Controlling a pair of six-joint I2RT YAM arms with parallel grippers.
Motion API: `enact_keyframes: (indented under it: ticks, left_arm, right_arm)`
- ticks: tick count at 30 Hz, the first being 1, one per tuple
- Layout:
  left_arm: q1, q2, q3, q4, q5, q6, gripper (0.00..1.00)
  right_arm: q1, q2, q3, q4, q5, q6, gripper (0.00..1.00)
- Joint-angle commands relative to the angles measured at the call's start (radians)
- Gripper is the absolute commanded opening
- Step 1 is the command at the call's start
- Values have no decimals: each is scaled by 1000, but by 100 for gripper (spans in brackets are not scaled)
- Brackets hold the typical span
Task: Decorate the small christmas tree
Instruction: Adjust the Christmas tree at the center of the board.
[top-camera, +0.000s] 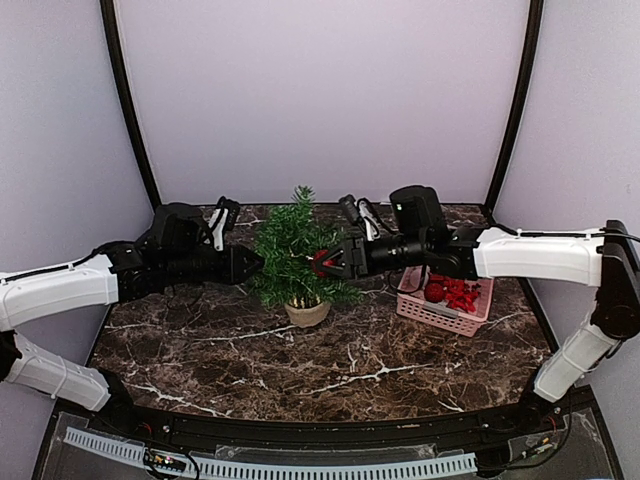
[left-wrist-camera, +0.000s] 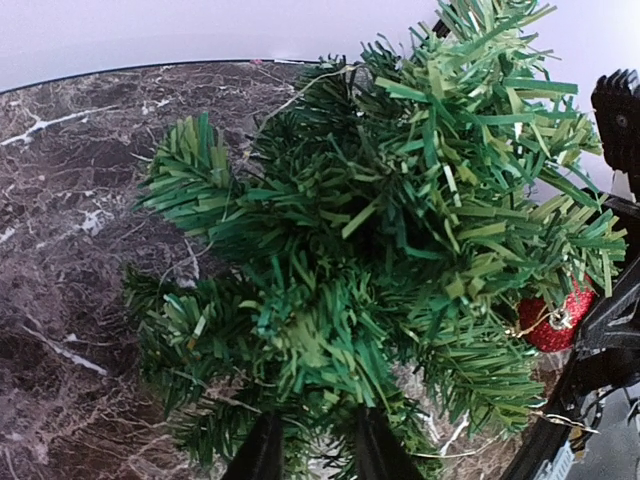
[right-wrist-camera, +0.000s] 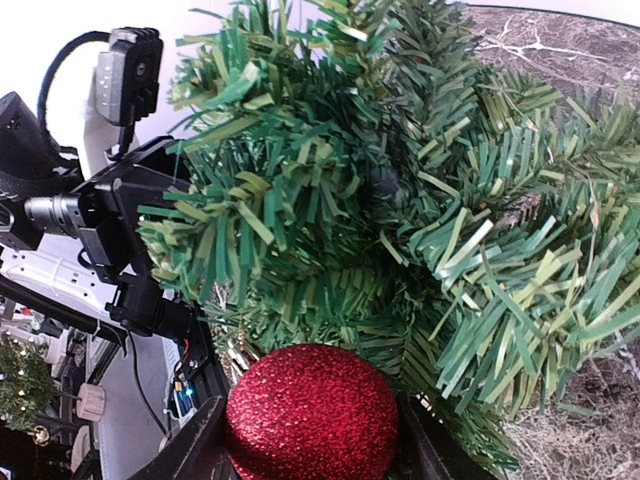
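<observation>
The small christmas tree (top-camera: 297, 250) is standing upright on its round tan base (top-camera: 307, 313), near the middle of the dark marble table (top-camera: 200, 350). Your right gripper (top-camera: 332, 262) is reaching in from the right and pinching a red glitter ball (right-wrist-camera: 310, 410) between its two fingers. It is holding the ball up against the branches on the tree's right side. In the left wrist view you are seeing a thin gold loop on top of that ball, right by the green needles. Your left gripper (top-camera: 248, 265) is reaching in from the left, with its tips poking into the branches on the tree's left side. Its fingers (left-wrist-camera: 265, 455) are sitting close together with green needles in the small gap between them, and you cannot tell if they are squeezing a branch or not. The pink basket (top-camera: 440, 318) is sitting to the right of the tree, a bit apart from it, with more red ornaments (top-camera: 455, 293) lying inside.
</observation>
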Motion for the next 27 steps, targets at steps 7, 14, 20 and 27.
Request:
enact_keyframes:
  ticks: [7,14,20,27]
  left_arm:
    - [7,-16,-25,84,56,-6,4]
    - [6,-35,-28,73,36,24,4]
    - [5,-160,-44,94,-25,66,37]
    - [-9,-197,-30,191,149,-7,43]
  right_arm:
    - [5,-26,-37,46,45,21,59]
    - [4,-32,-38,48,50,18,55]
    - [5,-53,-60,66,46,17,51]
    - [4,-64,-80,93,40,26,51]
